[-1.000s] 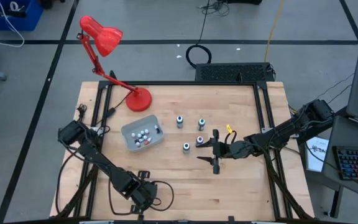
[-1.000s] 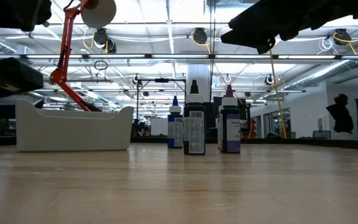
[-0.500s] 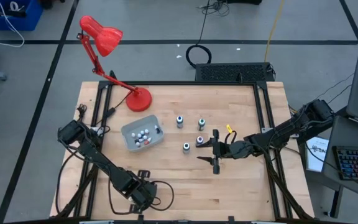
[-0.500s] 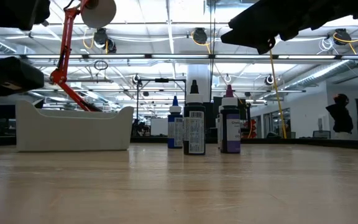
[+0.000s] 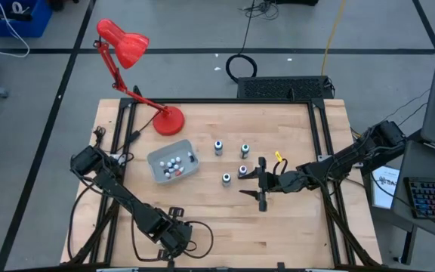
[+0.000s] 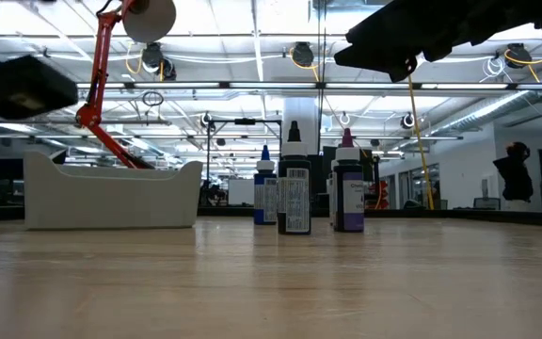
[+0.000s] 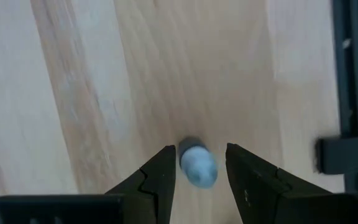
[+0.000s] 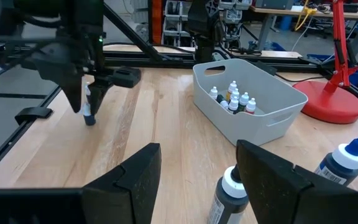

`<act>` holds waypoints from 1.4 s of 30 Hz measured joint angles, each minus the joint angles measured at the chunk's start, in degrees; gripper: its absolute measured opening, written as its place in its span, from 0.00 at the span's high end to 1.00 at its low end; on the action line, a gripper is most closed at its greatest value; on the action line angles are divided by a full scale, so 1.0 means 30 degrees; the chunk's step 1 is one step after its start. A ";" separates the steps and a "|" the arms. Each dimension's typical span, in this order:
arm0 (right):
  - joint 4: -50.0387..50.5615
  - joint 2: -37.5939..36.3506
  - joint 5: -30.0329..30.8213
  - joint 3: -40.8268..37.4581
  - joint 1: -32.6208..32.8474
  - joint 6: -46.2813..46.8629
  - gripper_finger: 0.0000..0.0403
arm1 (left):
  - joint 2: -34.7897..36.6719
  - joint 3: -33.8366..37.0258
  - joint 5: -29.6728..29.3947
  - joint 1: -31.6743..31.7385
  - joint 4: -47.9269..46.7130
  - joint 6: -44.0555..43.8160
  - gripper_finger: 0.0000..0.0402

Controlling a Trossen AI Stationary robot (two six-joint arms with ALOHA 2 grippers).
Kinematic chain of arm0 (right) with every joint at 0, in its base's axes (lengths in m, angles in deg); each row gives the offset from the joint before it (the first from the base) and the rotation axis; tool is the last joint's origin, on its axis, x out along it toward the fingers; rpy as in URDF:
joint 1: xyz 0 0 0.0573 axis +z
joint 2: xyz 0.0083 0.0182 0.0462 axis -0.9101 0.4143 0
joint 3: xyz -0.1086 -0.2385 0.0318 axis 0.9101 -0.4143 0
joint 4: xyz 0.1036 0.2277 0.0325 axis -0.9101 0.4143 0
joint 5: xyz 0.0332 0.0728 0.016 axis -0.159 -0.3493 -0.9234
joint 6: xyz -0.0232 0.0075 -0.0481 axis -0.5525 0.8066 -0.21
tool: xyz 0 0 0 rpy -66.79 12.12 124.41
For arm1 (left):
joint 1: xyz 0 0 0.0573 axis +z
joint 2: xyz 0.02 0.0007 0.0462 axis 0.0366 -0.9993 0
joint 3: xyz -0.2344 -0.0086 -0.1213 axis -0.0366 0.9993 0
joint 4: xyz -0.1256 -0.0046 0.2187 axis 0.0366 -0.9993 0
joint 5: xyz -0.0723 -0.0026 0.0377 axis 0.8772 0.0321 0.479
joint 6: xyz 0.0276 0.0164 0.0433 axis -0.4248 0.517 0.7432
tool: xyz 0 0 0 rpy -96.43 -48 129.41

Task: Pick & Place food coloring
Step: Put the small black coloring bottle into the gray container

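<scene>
My left gripper (image 5: pixel 174 230) points down near the table's near-left corner, part open around a tiny food coloring bottle (image 8: pixel 89 112) with a pale cap (image 7: pixel 197 167). Several larger food coloring bottles (image 5: pixel 226 178) stand on their bases at the table's middle. The grey tray (image 5: pixel 172 162) to their left holds several tiny bottles (image 8: pixel 232 99). My right gripper (image 5: pixel 257 183) hovers open just right of the standing bottles. One white-capped bottle (image 8: pixel 229 193) shows ahead of its fingers, untouched. My left gripper has the tiny bottle loose between its two fingers (image 7: pixel 160 174), which come from above and point down. The cap end (image 7: pixel 197 167) sits up between the fingers and the body (image 8: pixel 90 118) is upright below them. Whether its base touches the wood, I cannot tell.
A red desk lamp (image 5: pixel 123 41) stands by its round base (image 5: pixel 168 121) at the far left, behind the tray. A small yellow thing (image 5: pixel 279 157) lies right of the bottles. Black frame rails (image 5: pixel 319 151) run along the table's sides. Bare wood (image 5: pixel 278 234) lies at the near right.
In the low view my left gripper has gone up a little, still part open around the tiny bottle. My right gripper and the standing bottles have kept still.
</scene>
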 joint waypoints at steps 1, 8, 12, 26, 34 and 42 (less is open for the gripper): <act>0.0000 0.0000 0.0000 0.0000 0.0000 0.0004 0.51 | 0.0000 -0.0184 -0.0160 0.0000 -0.0122 0.0036 0.64; 0.0000 -0.0001 0.0000 0.0000 0.0000 0.0004 0.51 | 0.0007 -0.0352 -0.0172 0.0000 -0.1226 -0.0635 0.64; 0.0000 0.0000 0.0000 0.0000 0.0000 0.0004 0.51 | 0.0007 -0.0352 -0.0308 0.0000 -0.1519 -0.0846 0.64; 0.0000 0.0000 -0.0007 0.0000 0.0000 0.0004 0.51 | 0.0000 -0.0352 -0.0662 0.0000 -0.1447 -0.1123 0.64; 0.0000 -0.0002 -0.0007 0.0000 0.0000 0.0007 0.51 | 0.0000 -0.0352 -0.0652 0.0000 -0.1422 -0.1512 0.64; 0.0000 0.0000 -0.0007 0.0000 0.0000 0.0011 0.51 | -0.0022 -0.0352 -0.0616 0.0000 -0.1312 -0.1883 0.64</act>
